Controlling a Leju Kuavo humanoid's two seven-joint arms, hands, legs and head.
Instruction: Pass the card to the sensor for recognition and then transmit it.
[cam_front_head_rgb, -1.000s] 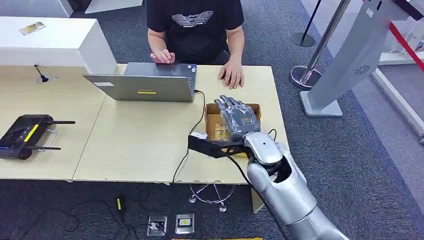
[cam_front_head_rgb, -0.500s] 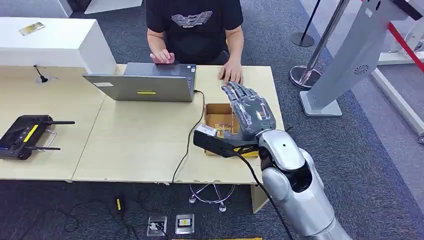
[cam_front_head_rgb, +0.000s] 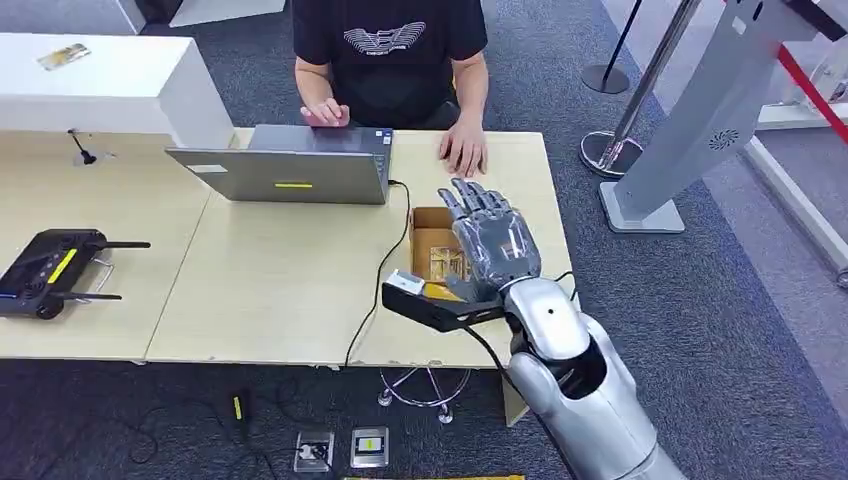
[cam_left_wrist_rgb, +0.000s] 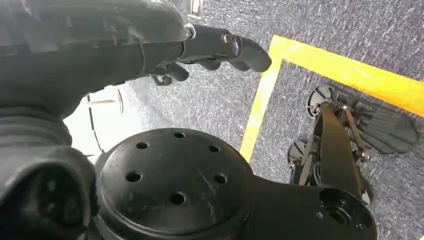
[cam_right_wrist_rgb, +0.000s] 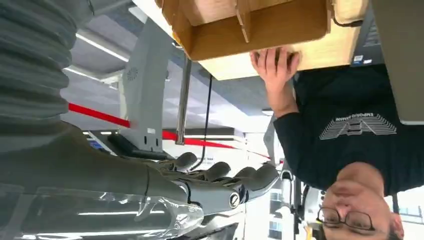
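At the worktop's (cam_front_head_rgb: 280, 290) near right edge, right hand (cam_front_head_rgb: 490, 240) hovers above the cardboard box (cam_front_head_rgb: 432, 250), fingers extended and apart, holding nothing. Cards (cam_front_head_rgb: 443, 262) sit inside the box, none picked; sensor pass and handover remain. Person's hand (cam_front_head_rgb: 464, 152) rests beyond.

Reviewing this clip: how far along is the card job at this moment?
Early stage, it seems. The right hand hovers over the cardboard box with fingers spread and nothing in them, so no card looks picked up. Scanning and handing it to the person are left. The left hand hangs by the floor.
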